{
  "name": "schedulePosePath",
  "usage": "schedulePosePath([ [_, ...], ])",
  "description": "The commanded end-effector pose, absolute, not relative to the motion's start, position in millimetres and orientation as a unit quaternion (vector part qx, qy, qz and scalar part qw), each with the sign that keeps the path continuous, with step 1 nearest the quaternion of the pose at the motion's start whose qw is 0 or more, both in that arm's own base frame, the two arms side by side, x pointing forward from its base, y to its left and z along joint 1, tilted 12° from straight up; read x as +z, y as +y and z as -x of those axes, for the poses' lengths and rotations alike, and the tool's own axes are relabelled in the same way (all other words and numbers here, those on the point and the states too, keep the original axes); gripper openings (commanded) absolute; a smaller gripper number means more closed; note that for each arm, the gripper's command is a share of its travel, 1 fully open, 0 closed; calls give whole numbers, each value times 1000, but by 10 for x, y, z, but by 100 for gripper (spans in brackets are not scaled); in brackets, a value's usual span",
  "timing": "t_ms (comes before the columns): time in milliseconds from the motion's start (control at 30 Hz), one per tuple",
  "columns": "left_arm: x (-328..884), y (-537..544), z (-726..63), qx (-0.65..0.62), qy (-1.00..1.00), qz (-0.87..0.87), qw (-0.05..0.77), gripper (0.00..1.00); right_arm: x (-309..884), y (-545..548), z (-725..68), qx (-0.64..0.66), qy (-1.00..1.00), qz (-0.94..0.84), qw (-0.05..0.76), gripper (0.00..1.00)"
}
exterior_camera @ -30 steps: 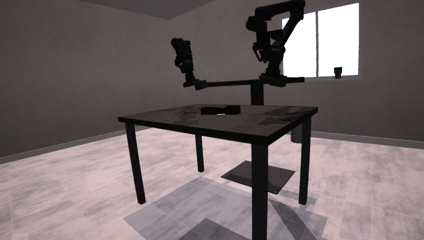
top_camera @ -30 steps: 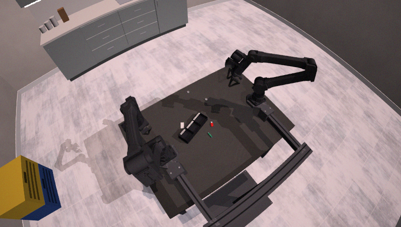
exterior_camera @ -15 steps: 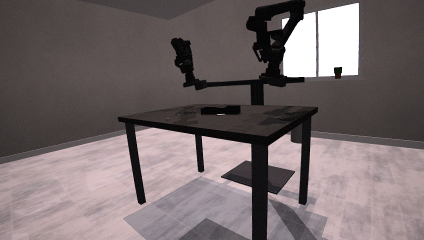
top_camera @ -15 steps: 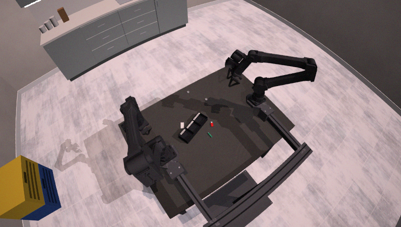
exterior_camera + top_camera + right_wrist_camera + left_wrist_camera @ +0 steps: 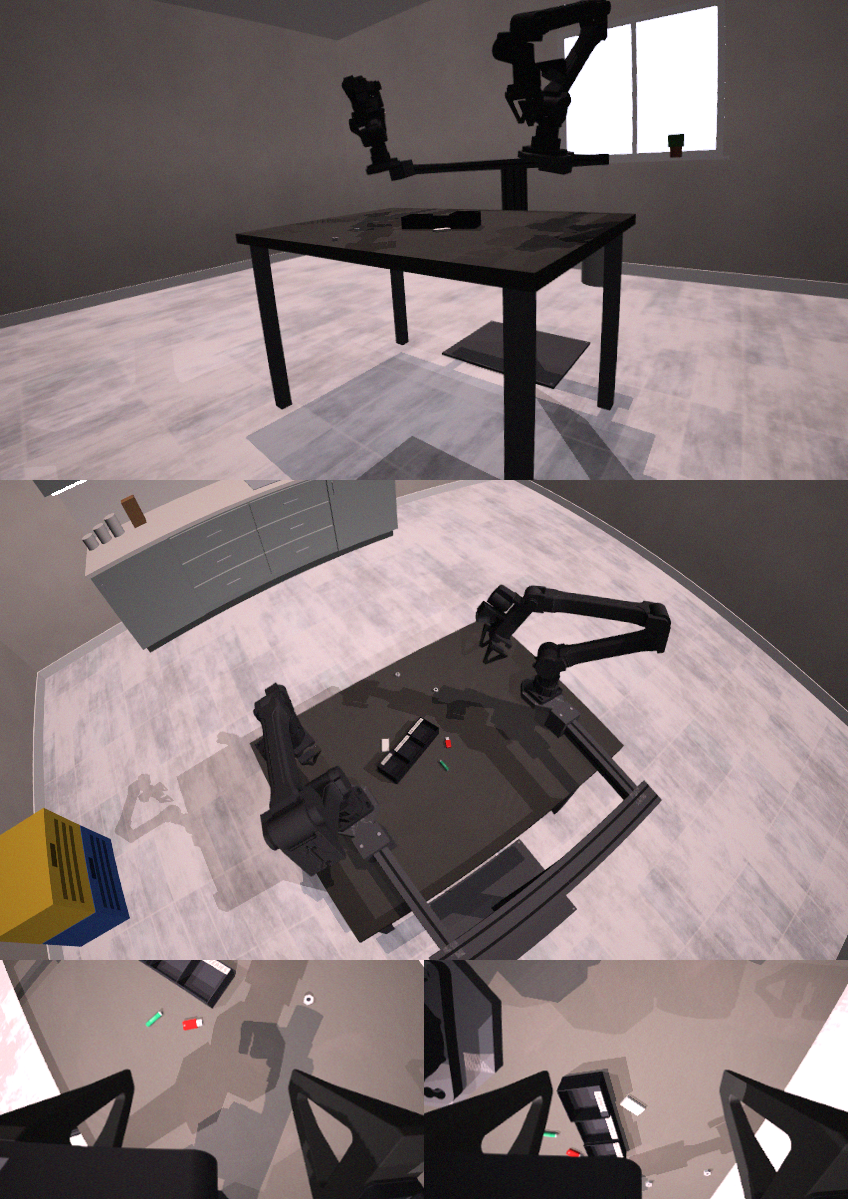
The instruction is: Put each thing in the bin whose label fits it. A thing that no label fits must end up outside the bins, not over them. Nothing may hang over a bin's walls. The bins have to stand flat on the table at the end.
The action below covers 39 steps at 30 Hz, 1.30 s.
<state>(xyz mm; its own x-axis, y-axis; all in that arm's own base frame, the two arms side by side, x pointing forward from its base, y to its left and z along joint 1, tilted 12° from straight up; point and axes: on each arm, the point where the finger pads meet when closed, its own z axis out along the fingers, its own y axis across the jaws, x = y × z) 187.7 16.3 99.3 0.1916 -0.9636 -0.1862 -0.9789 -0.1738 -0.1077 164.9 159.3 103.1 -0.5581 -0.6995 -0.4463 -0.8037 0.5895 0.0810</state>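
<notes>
A black strip of three labelled bins [image 5: 408, 748] lies mid-table; it also shows in the left wrist view [image 5: 593, 1114] and the right wrist view [image 5: 189, 972]. A white card [image 5: 384, 744] [image 5: 633, 1104] lies beside its labelled side. A small red item [image 5: 448, 741] [image 5: 192, 1024] and a small green item [image 5: 442, 764] [image 5: 154, 1019] lie on the other side. Two small metal nuts [image 5: 435, 689] [image 5: 396, 673] lie farther off. My left gripper [image 5: 306, 754] [image 5: 636, 1079] is open and empty, high above the table. My right gripper [image 5: 493, 652] [image 5: 211, 1079] is open and empty above the far corner.
The arm bases stand on a black frame [image 5: 595, 759] along one table side. The table edge [image 5: 30, 1060] runs close to the right gripper. A yellow and blue box [image 5: 56, 878] and a grey counter [image 5: 238, 545] stand on the floor, away from the table.
</notes>
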Motion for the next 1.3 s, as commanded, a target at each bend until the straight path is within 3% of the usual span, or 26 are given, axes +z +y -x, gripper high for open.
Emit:
schedulePosePath([
  [0,1003,172,-1904,30,636,764,106,100,1031,1594,-1649,139,872,431,187,100],
  [733,1003,172,-1904,30,636,764,106,100,1031,1594,-1649,139,872,431,187,100],
  [1267,1003,172,-1904,30,636,764,106,100,-112,1358,-1768,139,871,431,192,100],
])
